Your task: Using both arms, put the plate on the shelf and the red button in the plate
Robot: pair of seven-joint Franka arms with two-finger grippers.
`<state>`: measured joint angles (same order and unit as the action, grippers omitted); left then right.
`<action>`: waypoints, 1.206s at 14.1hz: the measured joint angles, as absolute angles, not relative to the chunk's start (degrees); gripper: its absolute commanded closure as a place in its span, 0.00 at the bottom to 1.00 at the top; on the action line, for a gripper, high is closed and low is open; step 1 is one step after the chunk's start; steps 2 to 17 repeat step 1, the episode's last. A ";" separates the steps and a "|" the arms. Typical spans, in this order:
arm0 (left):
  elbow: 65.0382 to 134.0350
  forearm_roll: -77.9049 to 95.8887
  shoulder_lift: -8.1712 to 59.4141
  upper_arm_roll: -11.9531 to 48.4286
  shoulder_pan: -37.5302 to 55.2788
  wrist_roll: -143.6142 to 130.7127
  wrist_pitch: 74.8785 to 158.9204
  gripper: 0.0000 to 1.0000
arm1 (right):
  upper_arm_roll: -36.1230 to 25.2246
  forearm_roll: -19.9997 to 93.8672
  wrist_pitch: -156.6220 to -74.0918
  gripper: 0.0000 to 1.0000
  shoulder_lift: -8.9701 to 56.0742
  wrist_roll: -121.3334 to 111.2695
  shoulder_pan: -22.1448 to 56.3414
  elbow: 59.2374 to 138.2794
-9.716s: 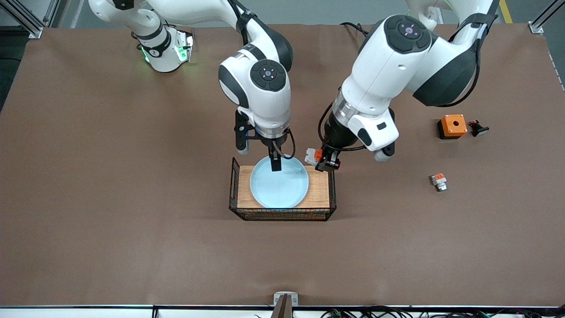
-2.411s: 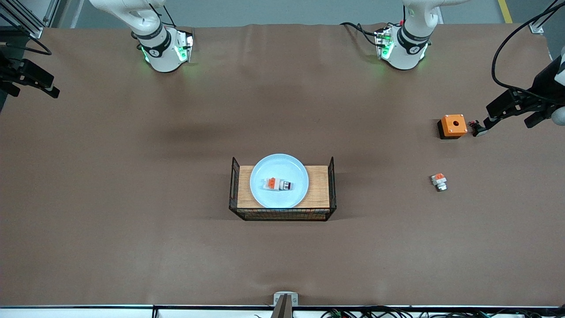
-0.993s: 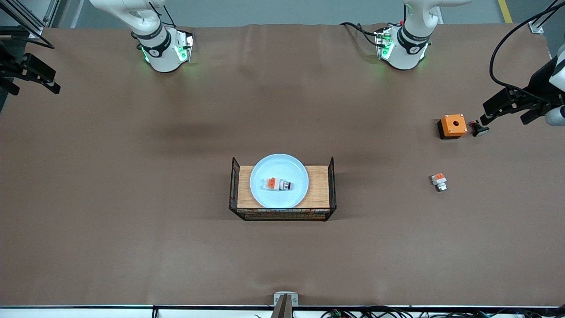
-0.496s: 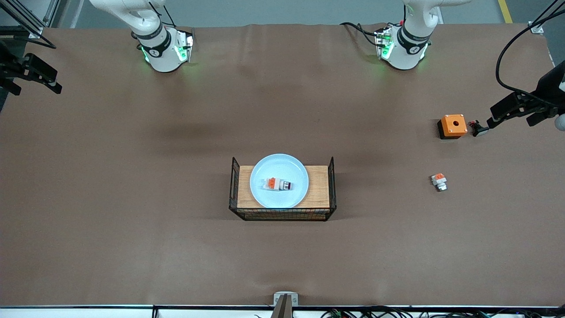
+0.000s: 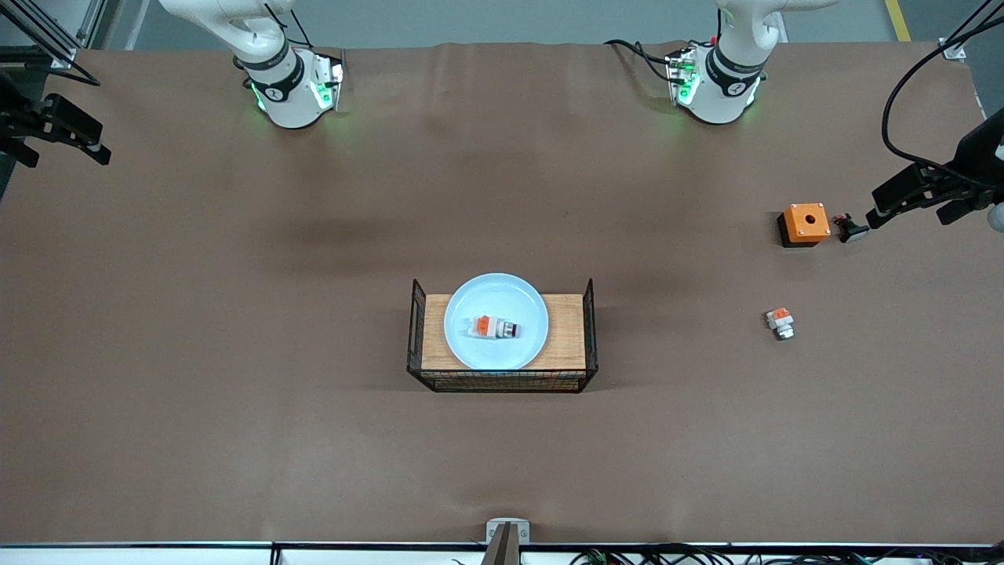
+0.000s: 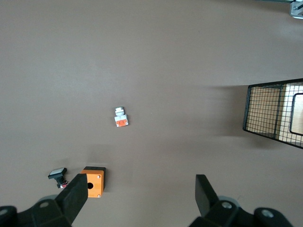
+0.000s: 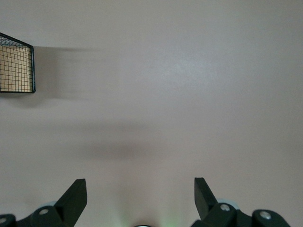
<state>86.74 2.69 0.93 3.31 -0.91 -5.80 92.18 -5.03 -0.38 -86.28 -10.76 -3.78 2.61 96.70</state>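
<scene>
The pale blue plate (image 5: 514,298) lies in a wire basket (image 5: 502,383) at the middle of the table. The red button (image 5: 494,328), white with an orange block and a dark red cap, rests on its side on the plate. My left gripper (image 5: 918,205) hangs open and holds nothing over the left arm's end of the table, close to a small black part (image 5: 851,229). In the left wrist view its fingers (image 6: 75,196) stand wide apart. My right gripper (image 5: 55,145) hangs open and holds nothing at the right arm's end, its fingers (image 7: 75,197) spread over bare table.
An orange square box (image 5: 805,224) with a hole stands beside the black part. A second white-and-orange part (image 5: 780,322) with a silvery tip lies nearer the front camera. The basket has a wooden floor (image 5: 566,337) and tall wire end walls. Both arm bases stand along the back edge.
The left gripper has moved far outward near the orange box. The right gripper has moved far outward and up. The plate lies still in the basket, and the button, before held in the left gripper, now lies on it.
</scene>
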 measured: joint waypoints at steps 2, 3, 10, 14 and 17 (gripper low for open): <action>86.71 2.69 0.93 3.33 -0.81 -5.80 92.18 0.00 | -5.03 -0.38 -86.26 0.00 -10.76 -3.78 2.61 96.70; 86.71 2.69 0.93 3.33 -0.81 -5.80 92.18 0.00 | -5.03 -0.38 -86.26 0.00 -10.76 -3.78 2.61 96.70; 86.71 2.69 0.93 3.33 -0.81 -5.80 92.18 0.00 | -5.03 -0.38 -86.26 0.00 -10.76 -3.78 2.61 96.70; 86.71 2.69 0.93 3.33 -0.81 -5.80 92.18 0.00 | -5.03 -0.38 -86.26 0.00 -10.76 -3.78 2.61 96.70; 86.71 2.69 0.93 3.33 -0.81 -5.80 92.18 0.00 | -5.03 -0.38 -86.26 0.00 -10.76 -3.78 2.61 96.70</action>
